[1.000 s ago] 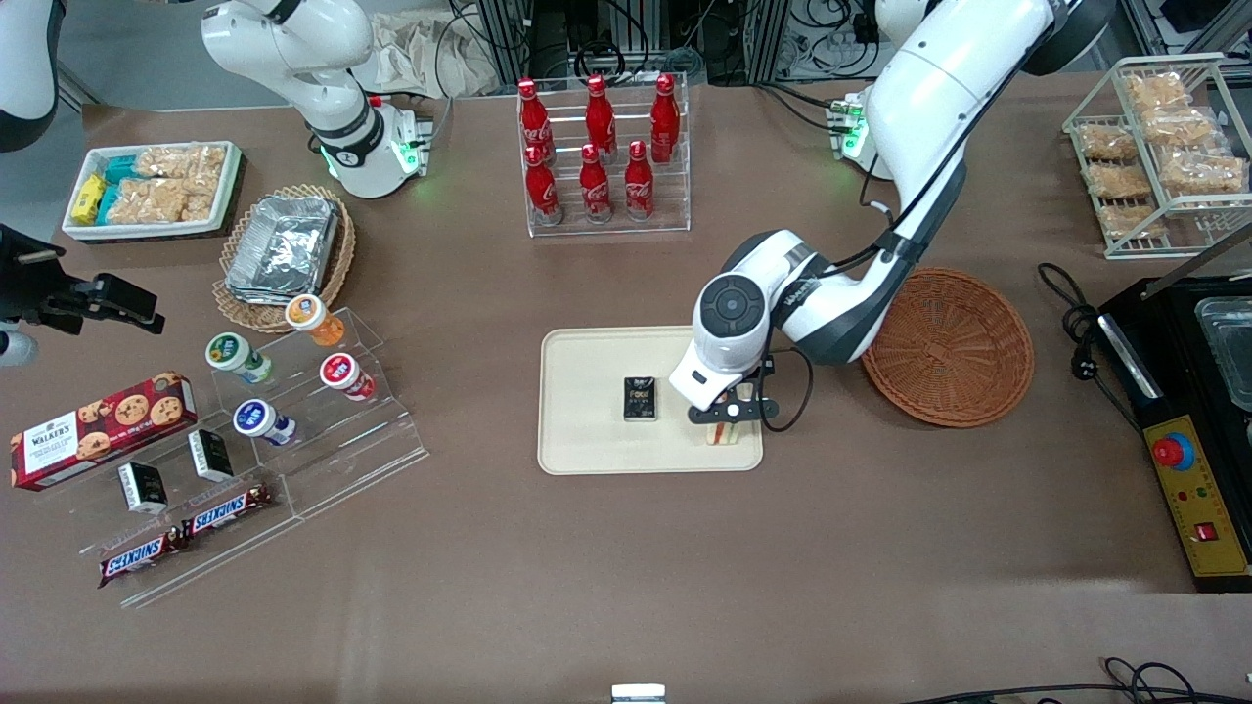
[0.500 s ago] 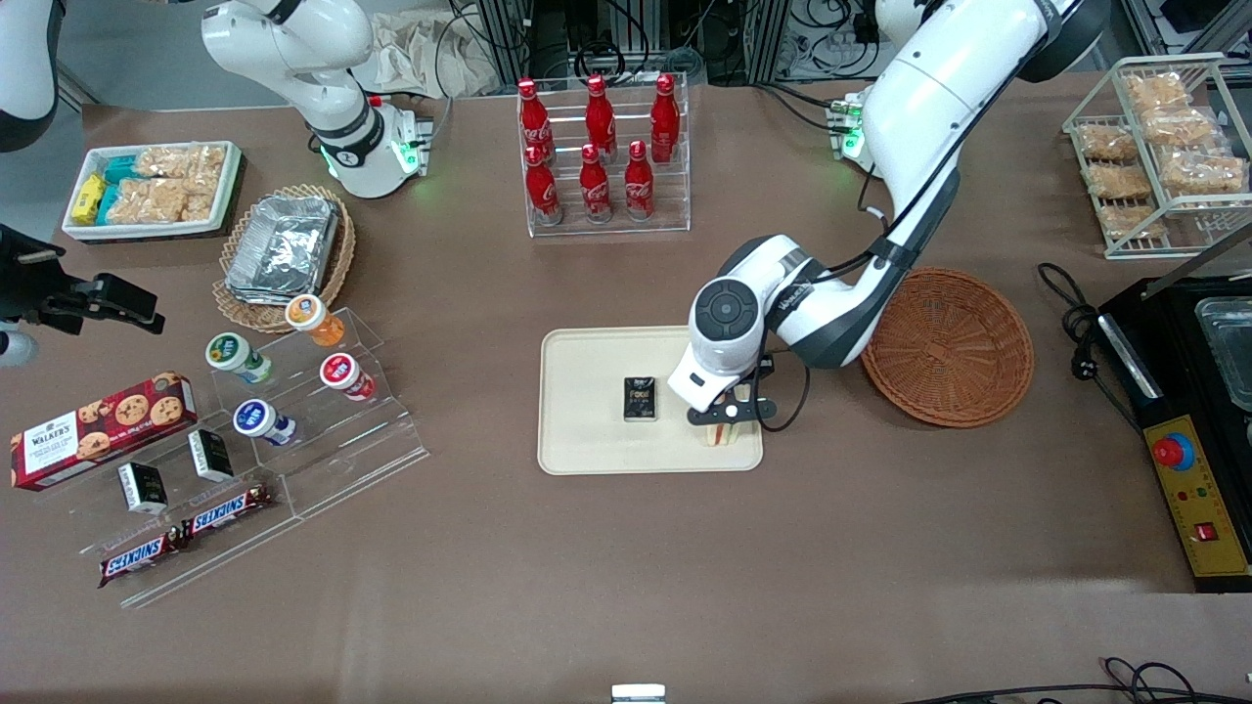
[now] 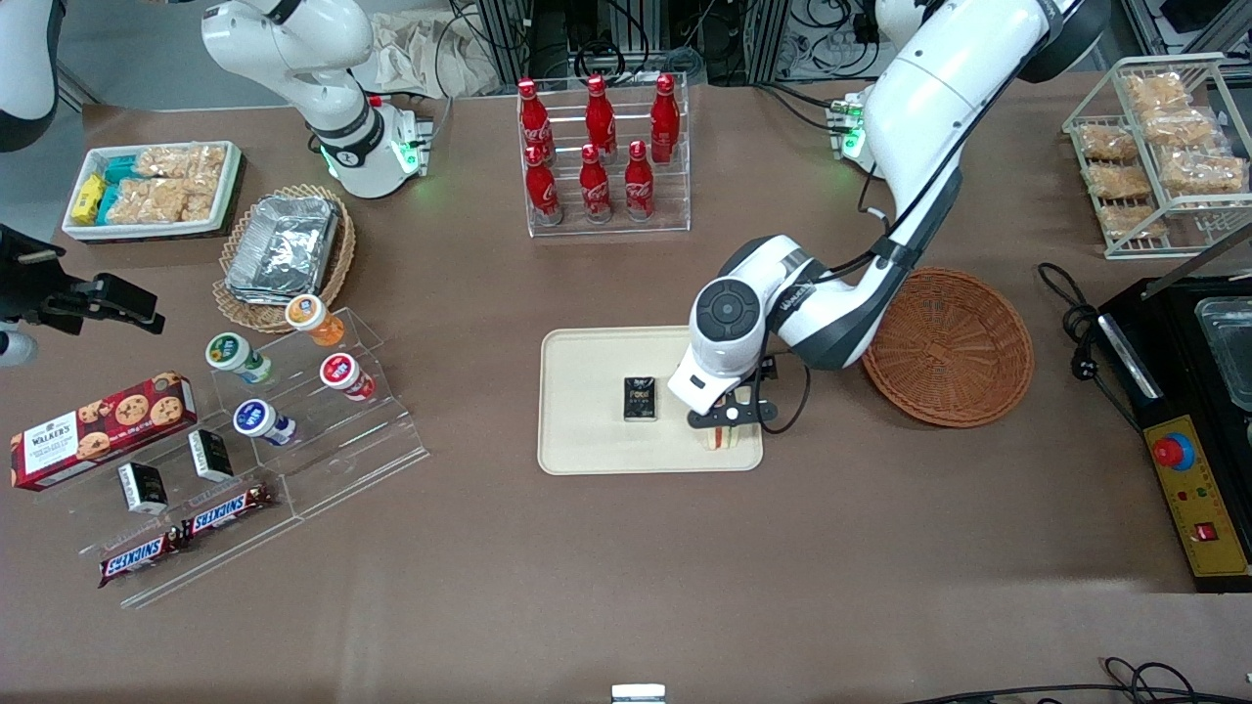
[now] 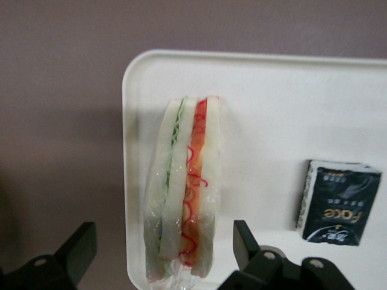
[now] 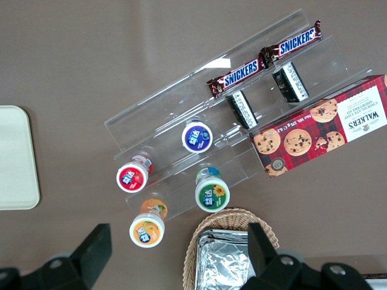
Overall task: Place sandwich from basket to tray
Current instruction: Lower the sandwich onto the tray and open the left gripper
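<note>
In the front view, the brown bench (image 3: 626, 567) is seen from above, and the cream-beige tray (image 3: 587, 440) serves as landmark near its middle. The left arm's gripper (image 3: 726, 418) is held just above the tray's corner nearest the reddish-brown wicker basket (image 3: 954, 347), which sits on the bench beside the tray, toward the working arm's end, with nothing seen in it. Under the gripper the sandwich (image 3: 721, 436) is seen resting on the tray, close to the rim. A small black box (image 3: 641, 399) lies flat on the tray near its middle, apart from the sandwich. Farther from the front camera than the tray, a clear rack of red cola bottles (image 3: 599, 147) is seen. Toward the parked arm's end, a paler wicker basket with foil containers (image 3: 284, 249) and a clear stepped stand with small round jars (image 3: 293, 372) are set out. In the left wrist view, the sandwich (image 4: 183, 199) is seen standing on edge on the tray (image 4: 272, 121), close to the rim, its white bread layers showing a green and a red filling line under clear wrap. The two black fingers (image 4: 245, 241) are spread wide on either side of the sandwich, with tray or bench visible in the gaps, and nothing is gripped. The small black box (image 4: 338, 202) lies on the tray, apart from the sandwich.
</note>
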`<state>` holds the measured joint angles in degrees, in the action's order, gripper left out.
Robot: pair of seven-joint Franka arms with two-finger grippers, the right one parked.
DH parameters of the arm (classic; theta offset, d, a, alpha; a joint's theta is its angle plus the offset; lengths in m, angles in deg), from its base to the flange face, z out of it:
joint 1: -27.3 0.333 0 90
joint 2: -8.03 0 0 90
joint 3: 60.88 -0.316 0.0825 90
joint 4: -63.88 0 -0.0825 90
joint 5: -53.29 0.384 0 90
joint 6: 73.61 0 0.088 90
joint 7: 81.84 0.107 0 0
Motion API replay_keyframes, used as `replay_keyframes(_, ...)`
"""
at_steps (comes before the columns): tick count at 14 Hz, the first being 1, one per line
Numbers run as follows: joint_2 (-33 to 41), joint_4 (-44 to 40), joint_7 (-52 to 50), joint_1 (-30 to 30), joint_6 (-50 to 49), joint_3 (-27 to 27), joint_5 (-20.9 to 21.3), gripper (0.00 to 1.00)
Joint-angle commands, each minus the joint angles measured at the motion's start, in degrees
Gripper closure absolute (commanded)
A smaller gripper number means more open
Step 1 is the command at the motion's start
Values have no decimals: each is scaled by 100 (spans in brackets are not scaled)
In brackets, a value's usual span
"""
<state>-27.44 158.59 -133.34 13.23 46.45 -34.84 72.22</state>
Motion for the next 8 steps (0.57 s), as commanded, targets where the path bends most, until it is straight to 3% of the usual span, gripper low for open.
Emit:
replay_keyframes(1,531,-197,-289,123,-358,-11,-56,0)
replay_keyframes(4,989,-969,-1123,185,-1043,-29,-198,0)
replay_keyframes(8,1577,-1596,-1126,255,-2010,-212,-136,0)
